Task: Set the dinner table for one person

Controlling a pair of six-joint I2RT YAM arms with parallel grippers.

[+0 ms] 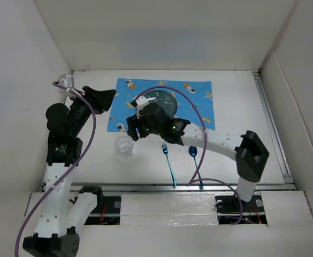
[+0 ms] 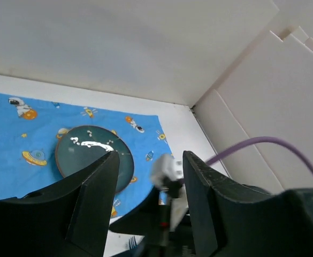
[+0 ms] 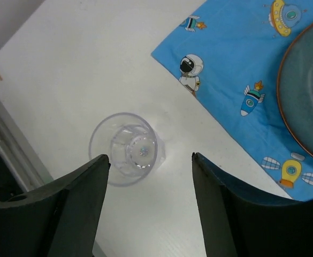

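The dinner table (image 1: 236, 107) is a plain white tabletop. A blue astronaut placemat (image 1: 199, 96) lies at its back with a dark round plate (image 1: 167, 99) on it. A clear cup (image 1: 124, 146) stands upright on the table in front of the placemat's left corner. A blue fork (image 1: 169, 162) and a blue spoon (image 1: 196, 164) lie near the front edge. My right gripper (image 1: 134, 128) hovers open just above and behind the cup (image 3: 127, 149), holding nothing. My left gripper (image 1: 107, 97) is open and empty at the placemat's left edge, facing the plate (image 2: 94, 155).
White walls (image 1: 28, 80) border the table on three sides. A metal rail (image 1: 161, 187) runs along the front edge. A purple cable (image 1: 191, 107) arches over the placemat from my right wrist. My right forearm (image 1: 220, 142) crosses above the spoon's area.
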